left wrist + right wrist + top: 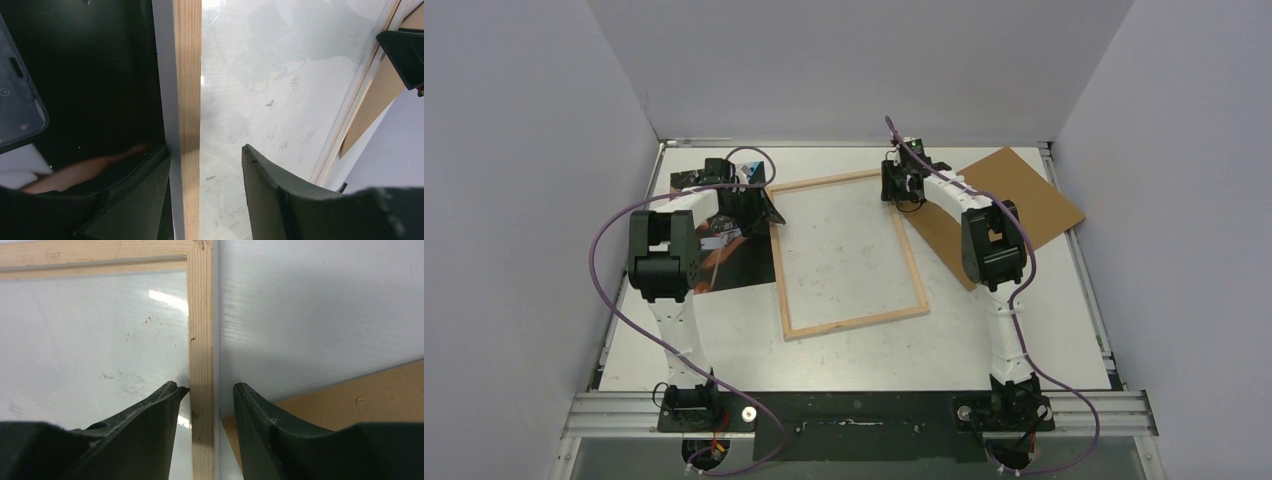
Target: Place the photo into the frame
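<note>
At the left of the top view, the photo [734, 262] lies picture side up on the table [724, 340]. Its dark image has an orange streak, and the left arm [664, 255] covers part of it. The photo's right edge runs just beside the left rail of the frame [849, 325], outside the opening; I cannot tell whether the two touch. In the left wrist view, a grey rounded shape [17, 105] at the left edge carries a small mark too blurred to read.

The left jaws are down over the upper part of the frame's left rail and stand wide. One is on the photo side, close against the rail. The other is inside the opening, clearly apart from the wood.

The frame lies flat in the middle of the table with its pale wood side up, tilted a little counter-clockwise. The scuffed white table shows through its opening.

The right arm [989, 245] reaches to the frame's upper right corner. The right jaws straddle the right rail there, set narrower. The inner one is at the rail's edge, and the outer one stands slightly off it.

At the right, the brown backing board [1024, 195] lies flat at an angle, with its near corner beside the frame's right rail.
</note>
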`<action>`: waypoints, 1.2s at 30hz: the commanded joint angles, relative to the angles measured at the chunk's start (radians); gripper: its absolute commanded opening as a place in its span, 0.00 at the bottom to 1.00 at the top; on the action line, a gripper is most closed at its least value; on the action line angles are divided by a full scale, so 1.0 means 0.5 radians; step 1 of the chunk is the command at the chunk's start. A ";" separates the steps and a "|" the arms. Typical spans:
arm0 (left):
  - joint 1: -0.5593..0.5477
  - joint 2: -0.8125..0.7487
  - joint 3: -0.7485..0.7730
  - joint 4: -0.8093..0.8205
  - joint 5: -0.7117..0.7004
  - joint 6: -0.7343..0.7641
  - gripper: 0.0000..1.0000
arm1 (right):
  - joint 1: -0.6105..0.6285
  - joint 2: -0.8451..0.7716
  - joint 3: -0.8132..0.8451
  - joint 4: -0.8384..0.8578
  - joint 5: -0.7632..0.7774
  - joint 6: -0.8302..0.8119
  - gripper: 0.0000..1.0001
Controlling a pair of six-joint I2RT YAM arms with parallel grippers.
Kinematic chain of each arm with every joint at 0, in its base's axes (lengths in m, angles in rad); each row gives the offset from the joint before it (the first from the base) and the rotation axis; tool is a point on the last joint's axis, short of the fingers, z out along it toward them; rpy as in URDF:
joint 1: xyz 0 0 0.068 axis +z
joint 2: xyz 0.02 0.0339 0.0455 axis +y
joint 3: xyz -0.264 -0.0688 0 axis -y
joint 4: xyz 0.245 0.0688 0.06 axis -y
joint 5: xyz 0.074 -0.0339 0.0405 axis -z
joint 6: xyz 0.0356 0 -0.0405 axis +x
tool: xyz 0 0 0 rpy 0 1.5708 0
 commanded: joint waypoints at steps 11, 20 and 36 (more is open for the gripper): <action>0.015 -0.014 0.141 -0.118 -0.081 0.074 0.54 | -0.019 -0.244 0.077 -0.142 0.049 0.190 0.52; 0.152 -0.239 0.118 -0.203 -0.153 0.166 0.55 | -0.025 -0.623 -0.207 -0.141 0.009 0.302 0.56; 0.422 -0.391 -0.071 -0.352 -0.623 0.182 0.53 | 0.012 -0.737 -0.446 -0.119 -0.110 0.552 0.54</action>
